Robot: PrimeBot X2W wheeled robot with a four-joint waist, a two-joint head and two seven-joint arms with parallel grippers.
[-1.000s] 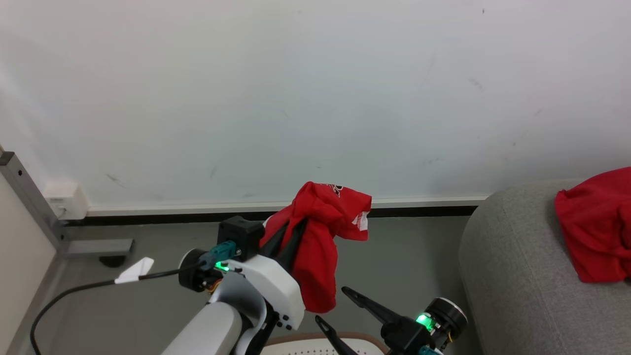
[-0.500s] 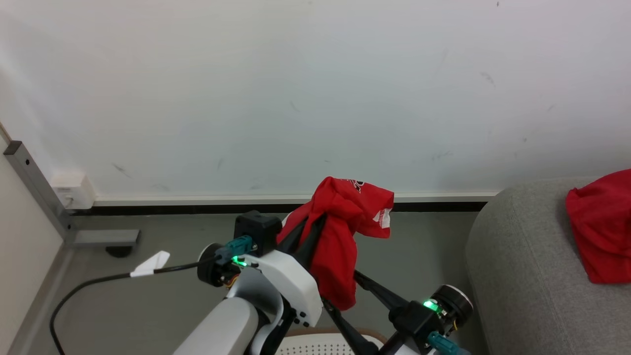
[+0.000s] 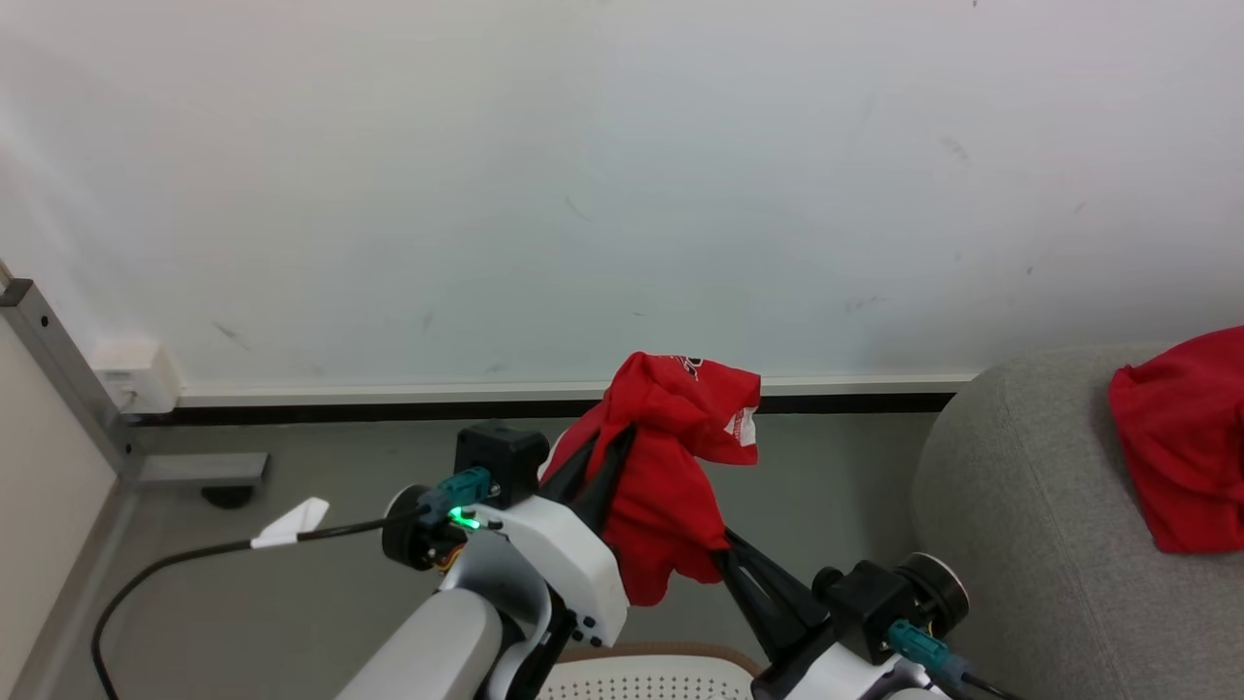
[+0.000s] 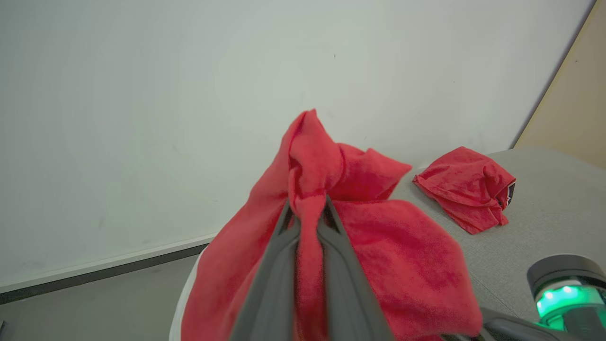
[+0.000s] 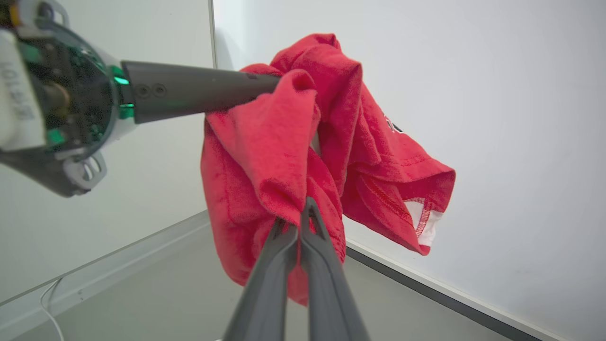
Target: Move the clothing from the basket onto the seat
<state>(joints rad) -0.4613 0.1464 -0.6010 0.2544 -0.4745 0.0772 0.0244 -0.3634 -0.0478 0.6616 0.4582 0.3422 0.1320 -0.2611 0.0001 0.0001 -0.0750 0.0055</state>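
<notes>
Red cloth hangs bunched in mid-air: one red garment [image 3: 671, 476], its white hem band showing on the far side, is lifted over the floor [image 3: 292, 603], above and beyond the basket [image 3: 632, 649] and not yet over the seat [image 3: 1011, 506]. The left gripper [image 3: 598, 457] has its fingers pinched tight on the upper gather of the fabric, so the garment drapes down around them. The right gripper [image 3: 721, 554] comes in from below with its fingers pressed together, and in the right wrist view they appear to nip a lower fold of the same garment.

A second red garment [image 3: 1181, 447] lies crumpled on top of the seat, well apart from the held one, so that half of the job looks done. What is left, by my reading, is carrying the held piece rightward over the seat's rounded edge and letting go with both grippers. Little of the basket's inside is in view, so I cannot tell whether anything else remains in it. Behind everything stands a plain pale wall [image 3: 622, 194].
</notes>
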